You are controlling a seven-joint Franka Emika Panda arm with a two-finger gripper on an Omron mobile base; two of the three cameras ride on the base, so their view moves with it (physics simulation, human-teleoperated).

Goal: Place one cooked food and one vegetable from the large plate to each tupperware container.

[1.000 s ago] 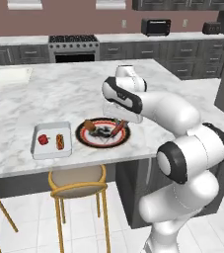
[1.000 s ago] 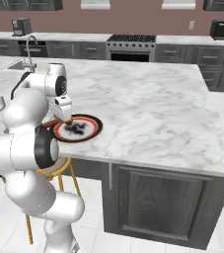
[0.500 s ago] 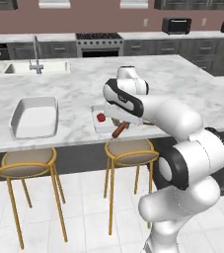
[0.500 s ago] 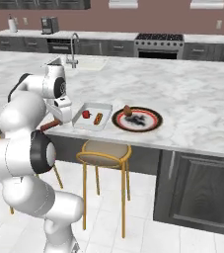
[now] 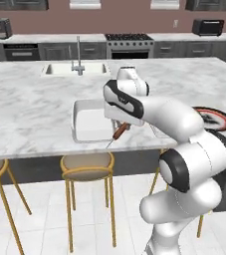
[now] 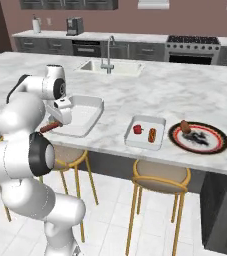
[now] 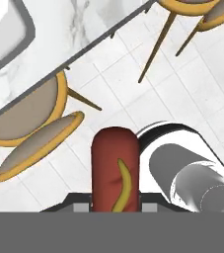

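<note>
My gripper (image 6: pixel 56 121) is shut on a reddish-brown hot dog (image 6: pixel 47 128) with a yellow mustard stripe, held over the counter's front edge just beside an empty tupperware container (image 6: pixel 82 115). In the left base view the hot dog (image 5: pixel 120 132) hangs at the front right corner of that container (image 5: pixel 88 121). The hand view looks down past the hot dog (image 7: pixel 114 170) to the floor. A second tupperware container (image 6: pixel 157 126) holds a red vegetable (image 6: pixel 138 129) and another hot dog (image 6: pixel 152 135). The large plate (image 6: pixel 221 145) lies right of it with a brown food piece (image 6: pixel 185 126).
Gold-framed stools (image 5: pixel 87 167) (image 6: pixel 161 176) stand under the counter's front edge. A sink with a faucet (image 5: pixel 77 54) is set into the counter behind the empty container. The corner of the empty container (image 7: pixel 5 29) and the counter edge cross the hand view's top left.
Both base views have shifted as the base drove left along the counter, bringing the empty container in front of the arm. The gripper has stayed shut on the hot dog.
</note>
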